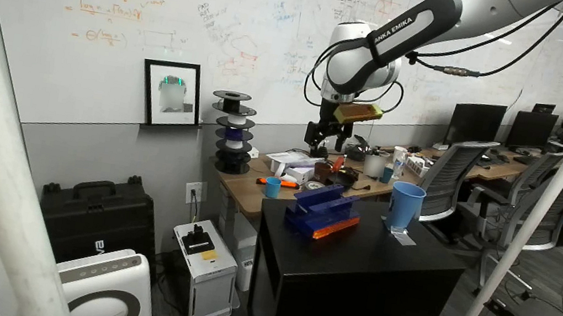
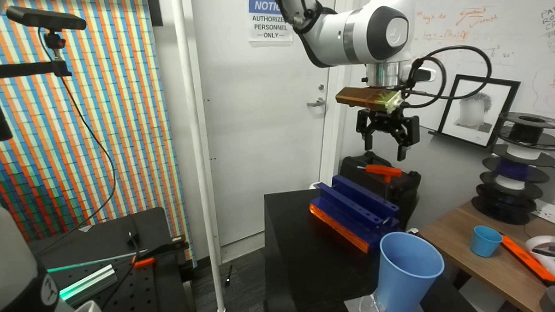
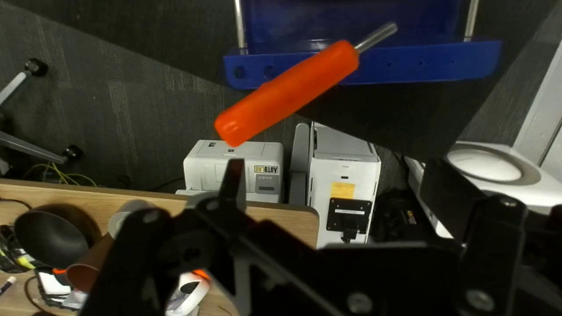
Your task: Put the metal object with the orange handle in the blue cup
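Presently the Robotiq gripper (image 2: 385,150) is hovering, jaws spread and empty; below, the orange T-handled driver (image 2: 383,170) is standing at the blue rack (image 2: 354,209), far side, handle (image 3: 287,93) slanting across the jaws' closing line.

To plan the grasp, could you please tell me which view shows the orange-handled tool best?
The wrist view: the orange-handled tool appears largest there, its handle and metal end unblocked. Both exterior views show the handle small above the blue rack, metal end barely visible.

My jaws black. Tool handle (image 3: 287,93) orange, shaft (image 3: 376,37) silvery. Tall cup (image 2: 404,287) light blue. Rack (image 2: 355,210) dark blue. Panel (image 2: 89,121) striped.
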Motion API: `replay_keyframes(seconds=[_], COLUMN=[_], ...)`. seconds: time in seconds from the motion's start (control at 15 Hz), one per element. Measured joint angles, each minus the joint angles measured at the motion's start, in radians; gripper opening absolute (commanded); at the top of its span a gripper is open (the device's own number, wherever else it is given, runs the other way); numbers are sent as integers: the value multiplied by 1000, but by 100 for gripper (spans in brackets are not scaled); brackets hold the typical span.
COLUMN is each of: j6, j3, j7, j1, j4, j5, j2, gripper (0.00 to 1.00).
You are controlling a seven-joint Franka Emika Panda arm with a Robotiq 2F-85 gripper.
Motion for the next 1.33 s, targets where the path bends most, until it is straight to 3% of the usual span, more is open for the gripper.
replay_keyframes(seconds=[0.4,0.73,1.07,1.33], j6=[207,331,450,544], j3=[-83,-184,-347,-521], j7=[368,734,1113,1406], j1=[110,186,281,414], j4=[-221,-392,-470,-472], j5=[-37,-208,-384,-493], j2=[-140,-264,-262,-209], gripper=[100,100,100,100])
